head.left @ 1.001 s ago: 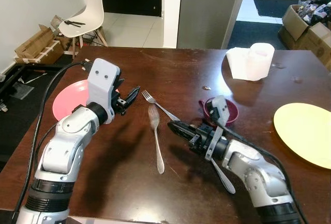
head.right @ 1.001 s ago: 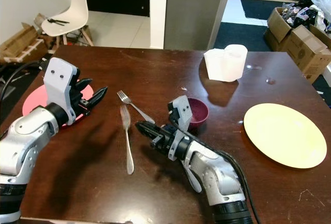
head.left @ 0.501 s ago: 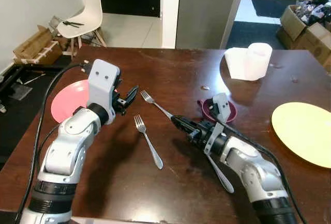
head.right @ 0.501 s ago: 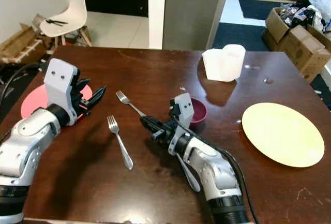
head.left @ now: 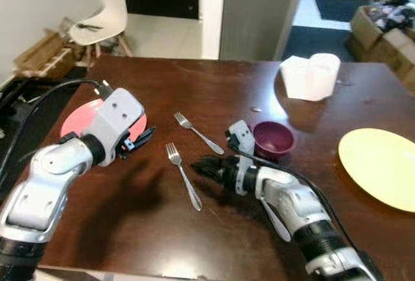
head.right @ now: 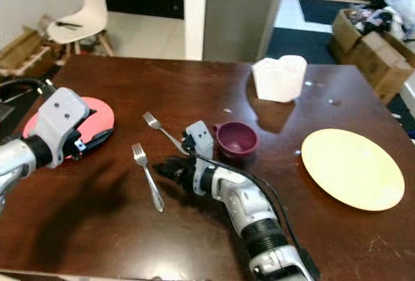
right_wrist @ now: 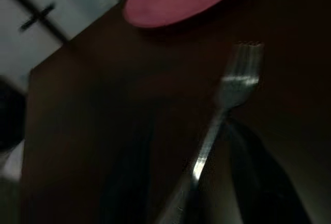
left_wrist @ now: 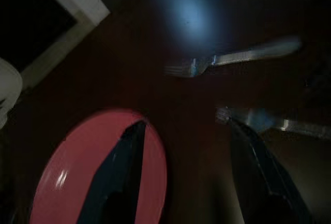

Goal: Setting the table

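Head stereo pair looks forward and down across a dark wooden table (head.left: 214,80), doorway and white chair (head.left: 97,24) beyond; both eyes share the whole tabletop. The left wrist camera peers along its fingers (left_wrist: 121,167), close above the pink plate (left_wrist: 67,182) and two forks (left_wrist: 232,58). The right wrist camera sits low, near one fork (right_wrist: 227,100), the same plate farther off

The head views are bright but a little soft from motion. Daylight enters from the doorways behind, giving a pale glare on the dark table (head.left: 214,86) and soft shadows under both arms. Both wrist views are dim and blurred; the fork (right_wrist: 227,100) looks smeared.
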Controlling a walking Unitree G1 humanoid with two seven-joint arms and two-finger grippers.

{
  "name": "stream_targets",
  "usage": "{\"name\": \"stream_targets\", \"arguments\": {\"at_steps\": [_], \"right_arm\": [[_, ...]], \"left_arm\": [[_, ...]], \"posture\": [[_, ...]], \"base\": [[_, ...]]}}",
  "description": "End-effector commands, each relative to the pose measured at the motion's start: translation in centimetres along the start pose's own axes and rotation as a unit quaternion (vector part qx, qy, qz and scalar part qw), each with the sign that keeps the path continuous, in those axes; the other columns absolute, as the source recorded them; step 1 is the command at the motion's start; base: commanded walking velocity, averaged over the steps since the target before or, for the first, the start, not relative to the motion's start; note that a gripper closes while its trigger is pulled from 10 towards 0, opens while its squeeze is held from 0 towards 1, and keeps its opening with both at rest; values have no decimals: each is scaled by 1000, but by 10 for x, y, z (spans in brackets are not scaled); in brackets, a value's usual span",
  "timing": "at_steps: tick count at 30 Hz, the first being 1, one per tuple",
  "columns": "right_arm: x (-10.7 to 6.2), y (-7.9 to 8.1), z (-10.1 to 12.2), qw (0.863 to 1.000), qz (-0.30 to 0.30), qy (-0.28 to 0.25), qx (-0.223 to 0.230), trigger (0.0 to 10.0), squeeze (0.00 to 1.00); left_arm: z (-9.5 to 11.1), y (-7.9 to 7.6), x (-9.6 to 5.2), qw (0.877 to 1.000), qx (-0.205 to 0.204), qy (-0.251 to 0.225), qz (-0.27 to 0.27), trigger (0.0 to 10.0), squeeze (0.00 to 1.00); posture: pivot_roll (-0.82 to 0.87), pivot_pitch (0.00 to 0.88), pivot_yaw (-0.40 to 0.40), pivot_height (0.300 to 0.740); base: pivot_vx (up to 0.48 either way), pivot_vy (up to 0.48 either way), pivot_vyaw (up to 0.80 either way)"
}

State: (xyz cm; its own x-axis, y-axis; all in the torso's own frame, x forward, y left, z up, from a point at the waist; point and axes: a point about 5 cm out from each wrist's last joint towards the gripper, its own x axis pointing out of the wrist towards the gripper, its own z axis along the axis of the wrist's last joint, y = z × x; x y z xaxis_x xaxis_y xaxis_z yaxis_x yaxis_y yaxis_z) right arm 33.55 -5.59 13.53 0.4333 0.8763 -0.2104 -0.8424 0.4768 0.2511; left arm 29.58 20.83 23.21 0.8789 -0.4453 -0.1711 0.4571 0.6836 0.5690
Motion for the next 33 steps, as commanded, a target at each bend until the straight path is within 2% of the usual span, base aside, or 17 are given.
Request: {"name": "stream_targets", "arguments": {"at_steps": [1,8,9,12,17,21,23,24,26,27,29,30,31,32,33], "right_arm": [[4,1,-9,1000,10,27,-4,10000,1000],[19,4,-15,997,24,70,-23,10000,1000],[25,2,-19,995,4,92,-31,10000,0],[27,-5,-23,992,-31,115,-41,10000,0],[27,-9,-24,990,-45,126,-49,10000,0],[26,-11,-32,981,-48,168,-90,10000,0],[25,-12,-39,971,-50,200,-125,10000,0],[25,-12,-39,971,-50,200,-125,10000,0],[22,-14,-48,956,-59,239,-157,10000,0],[22,-14,-48,956,-59,239,-157,10000,0],[19,-17,-59,938,-67,283,-190,10000,0],[19,-17,-59,938,-67,283,-190,10000,0],[18,-17,-64,931,-70,297,-202,9765,0],[16,-19,-67,922,-73,311,-218,8745,0],[15,-19,-69,917,-76,319,-228,8745,0]], "left_arm": [[-1,5,-8,1000,13,5,4,10000,0],[-3,8,-18,1000,17,19,11,10000,0],[-3,6,-19,1000,18,19,10,10000,0],[1,2,-21,1000,14,13,5,10000,0],[2,-1,-24,1000,12,10,-5,10000,0],[4,-7,-28,1000,11,6,-26,10000,0],[4,-9,-28,1000,10,4,-29,10000,0],[4,-9,-28,1000,10,4,-29,10000,0],[5,-11,-27,999,7,0,-31,10000,0],[5,-11,-27,999,7,0,-31,10000,0],[7,-13,-26,999,1,-6,-32,10000,0],[7,-13,-26,999,1,-6,-32,10000,0],[7,-14,-26,999,-2,-7,-32,10000,0],[8,-14,-26,999,-5,-8,-31,10000,0],[8,-14,-26,999,-6,-9,-30,10000,0]], "posture": [[80,99,34,740],[100,105,15,740],[106,106,9,740],[120,109,-7,740],[123,109,-10,740],[122,107,-13,740],[119,107,-14,740],[119,107,-14,740],[113,104,-18,740],[113,104,-18,740],[113,102,-22,740],[113,102,-22,740],[113,101,-24,740],[114,102,-24,740],[114,102,-24,740]], "base": [[0,0,0],[0,0,0],[0,0,0],[0,0,0],[0,0,0],[0,0,0],[0,0,0],[0,0,0],[0,0,0],[0,0,0],[0,0,0],[0,0,0],[0,0,0],[0,0,0],[0,0,0]]}}
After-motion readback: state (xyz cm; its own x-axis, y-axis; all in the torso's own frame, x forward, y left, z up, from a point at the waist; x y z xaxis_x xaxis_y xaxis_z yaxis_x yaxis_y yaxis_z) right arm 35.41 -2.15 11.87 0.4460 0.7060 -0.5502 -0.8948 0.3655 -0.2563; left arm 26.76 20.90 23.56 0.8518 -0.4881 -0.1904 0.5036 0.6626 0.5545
